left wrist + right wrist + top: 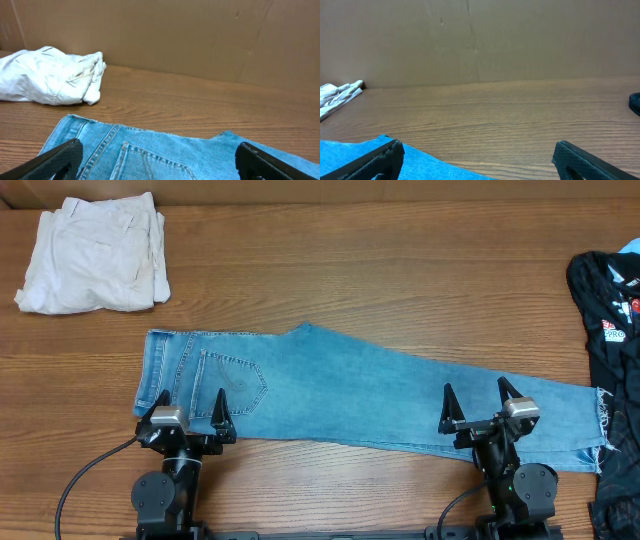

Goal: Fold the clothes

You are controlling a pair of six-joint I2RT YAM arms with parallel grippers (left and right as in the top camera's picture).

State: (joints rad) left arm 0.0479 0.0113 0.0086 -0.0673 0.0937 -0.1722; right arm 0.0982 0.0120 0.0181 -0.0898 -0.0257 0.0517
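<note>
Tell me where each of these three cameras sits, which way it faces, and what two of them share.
Overhead: above the table, looking straight down on jeans, cream garment, black garment; left gripper and right gripper, both open, at the near edge.
Left wrist: low on the left arm, facing the back wall over the jeans' pocket end; own fingers at bottom corners.
Right wrist: low on the right arm, facing likewise over a jeans leg; own fingers likewise.
Shared: both wrist views catch the cream garment.
</note>
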